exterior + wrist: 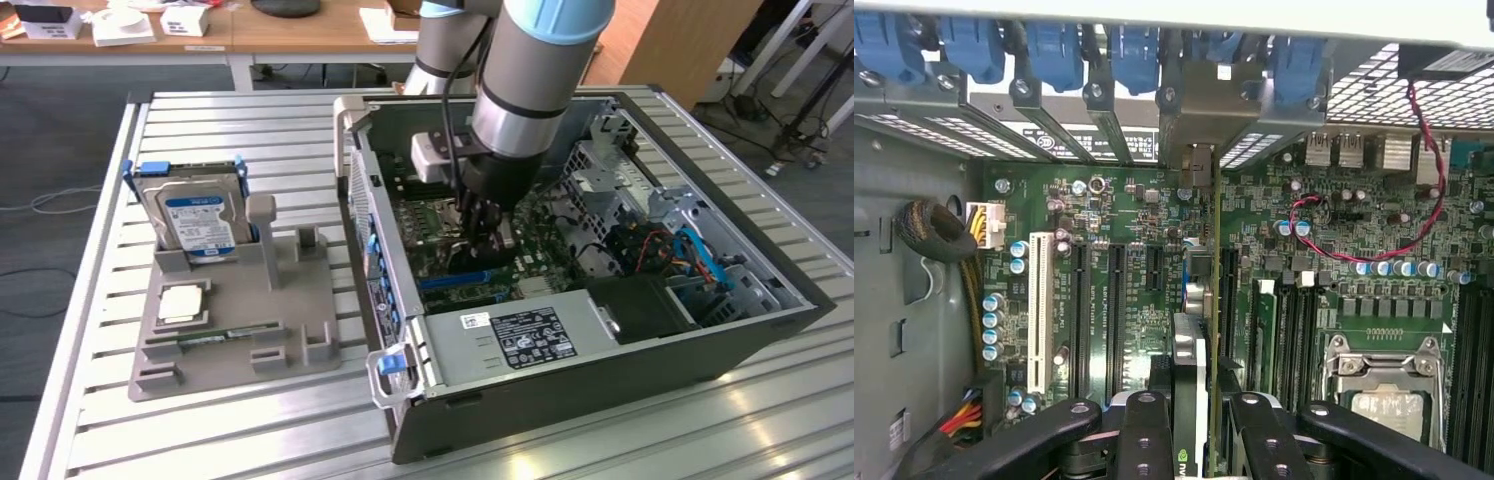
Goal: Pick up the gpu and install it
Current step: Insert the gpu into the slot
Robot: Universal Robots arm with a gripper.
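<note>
Your gripper (1192, 415) is clamped on the gpu (1192, 340), a thin dark circuit card with a silver metal end bracket. In the wrist view the card stands edge-on between the black fingers (1144, 430). So the pick-up is done, and you have the card down inside the open grey computer case (747, 330).

Directly beyond the gripper's tips lies the green motherboard (1124, 200), and the card's lower edge lines up along one of the long black expansion slots (1116, 300). Its bracket end reaches toward the case's rear wall, where a row of blue plastic retention clips (1054, 50) sits furthest ahead of the gripper.

Whether the card's edge is fully pressed home in its slot, you cannot tell from here. I'd judge the install as nearly placed but not finished, since the gripper has not let go.

Well away from the gripper, outside the case on the slatted metal counter (200, 110), the grey parts holder (300, 300) has the silver hard drive with a blue label (198, 220) standing in it.
</note>
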